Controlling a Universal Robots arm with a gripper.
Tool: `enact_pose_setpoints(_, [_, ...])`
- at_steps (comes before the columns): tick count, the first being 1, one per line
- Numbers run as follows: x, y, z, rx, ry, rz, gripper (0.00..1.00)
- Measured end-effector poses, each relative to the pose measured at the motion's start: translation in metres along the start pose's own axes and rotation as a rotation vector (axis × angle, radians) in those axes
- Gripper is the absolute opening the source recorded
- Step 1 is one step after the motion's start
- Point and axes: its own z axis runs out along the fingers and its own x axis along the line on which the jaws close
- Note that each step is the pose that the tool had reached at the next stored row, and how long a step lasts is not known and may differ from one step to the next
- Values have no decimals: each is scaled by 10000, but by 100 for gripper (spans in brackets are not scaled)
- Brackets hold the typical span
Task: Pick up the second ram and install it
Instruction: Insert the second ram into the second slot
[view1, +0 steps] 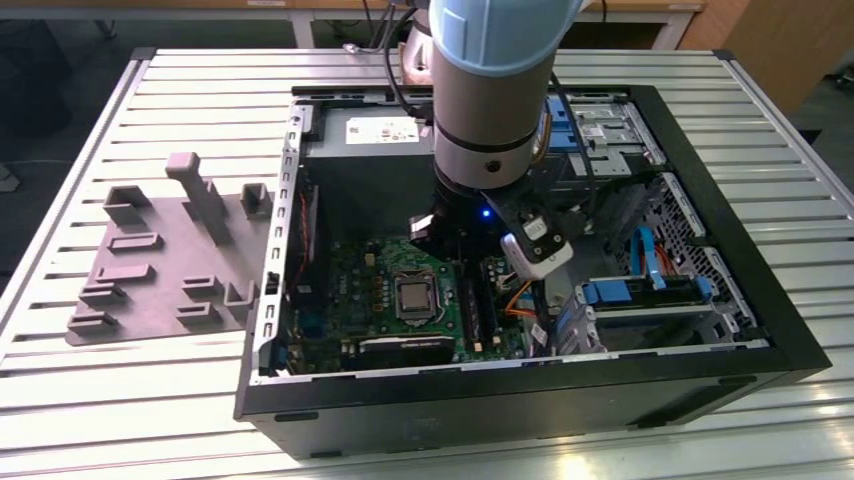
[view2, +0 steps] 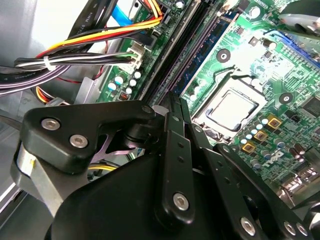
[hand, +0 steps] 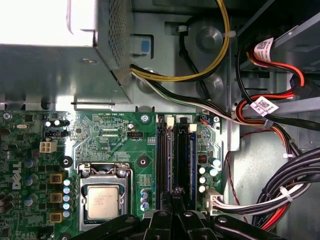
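My gripper (view1: 454, 238) reaches down into the open computer case (view1: 747, 330), over the green board (view1: 360, 270). In both wrist views its black fingers (view2: 170, 145) are pressed together, and the gripper (hand: 174, 194) has its tips at the near end of the long black slots (hand: 192, 160) beside the processor (hand: 102, 200). A long thin dark stick, the second ram (hand: 165, 160), stands on edge in the slot in line with the tips. Whether the tips touch it is hidden. A bluish strip (view2: 200, 55) runs along the slots next to the gripper (view2: 176, 100).
Bundled cables (hand: 280, 195) and a white plug (hand: 214, 199) crowd the slots' outer side. The power-supply box (hand: 60, 45) stands beyond the board. Blue drive brackets (view1: 641, 292) fill the case at the exterior view's right. A grey plastic tray (view1: 167, 270) with raised blocks lies outside the case.
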Motion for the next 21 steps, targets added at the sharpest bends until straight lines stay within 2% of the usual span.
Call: enact_pose_setpoints(21, [1, -1, 19, 16, 0, 6, 11])
